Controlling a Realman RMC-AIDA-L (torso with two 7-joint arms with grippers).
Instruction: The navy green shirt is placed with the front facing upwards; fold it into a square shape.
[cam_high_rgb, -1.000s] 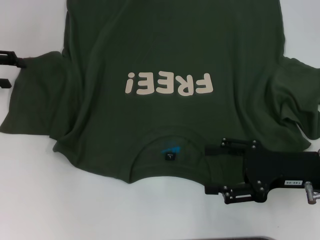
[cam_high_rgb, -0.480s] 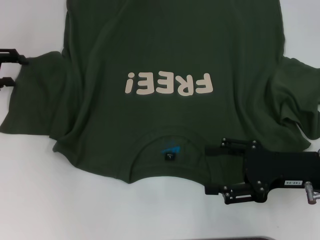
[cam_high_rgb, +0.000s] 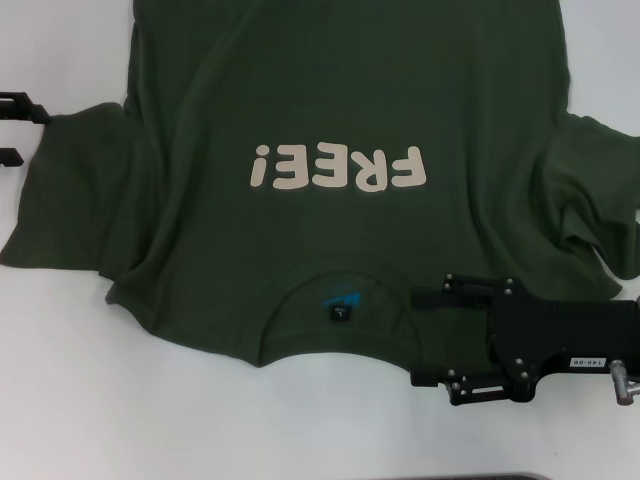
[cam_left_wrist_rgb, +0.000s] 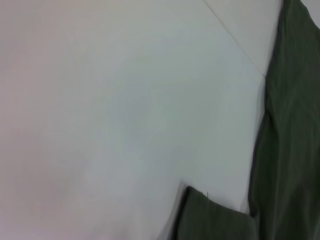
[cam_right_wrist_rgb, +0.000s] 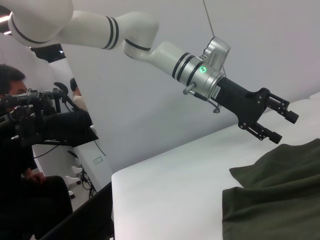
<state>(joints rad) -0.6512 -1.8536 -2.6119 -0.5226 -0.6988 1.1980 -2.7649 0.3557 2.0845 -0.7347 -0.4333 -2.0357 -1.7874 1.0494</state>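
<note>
Lying front-up on desk (cam_high_rgb: 70, 400), navy green shirt (cam_high_rgb: 330, 110) unfolded. Right gripper (cam_high_rgb: 413, 338) spread, at collar beside neck tag. Left gripper (cam_high_rgb: 28, 132) spread, just off sleeve edge. Risk: single-layer pinch or missed hem, cloth bunching, crooked fold.

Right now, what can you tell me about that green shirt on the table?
The navy green shirt is a dark olive short-sleeved tee, soft cotton by the look, lying front up and mostly flat on the white table. Cream "FREE!" lettering crosses the chest; a small black tag sits inside the collar. The right sleeve is rumpled. The right claw hovers at the collar.
</note>
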